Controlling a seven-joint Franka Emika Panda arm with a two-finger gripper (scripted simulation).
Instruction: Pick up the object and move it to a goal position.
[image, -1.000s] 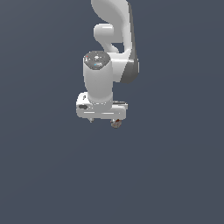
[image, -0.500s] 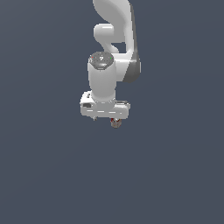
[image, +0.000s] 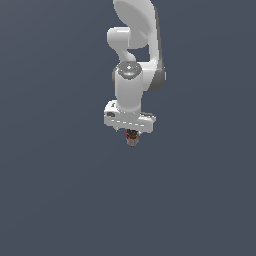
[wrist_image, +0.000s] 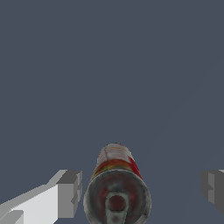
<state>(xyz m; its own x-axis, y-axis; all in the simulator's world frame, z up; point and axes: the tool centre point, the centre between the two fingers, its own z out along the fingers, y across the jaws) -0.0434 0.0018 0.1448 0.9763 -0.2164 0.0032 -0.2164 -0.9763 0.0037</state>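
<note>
- Under my gripper (image: 131, 134) sits the object (image: 132, 140), poking out just below the white bar; no tabletop edge or corner shows in either view, so I cannot place it against them, only on a plain dark grey ground.
- My fingers (wrist_image: 70, 192) stand wide apart in the wrist view, one near each side of the object (wrist_image: 116, 186), with a gap on both sides. I am not holding it.
- It is a small can: round, with a flat metal-looking end, a raised rim and a ring-shaped pull tab.
- Its side carries a red and pale label with a yellow band; the end face is dull grey with reddish smears.
- I judge it stiff and light, unlikely to crush under a moderate squeeze.
- The curved wall looks smooth, so it could slip or roll between flat pads.
- I would take it across the middle of the body, pads on opposite sides, well below the rim.
- No goal marker shows.
</note>
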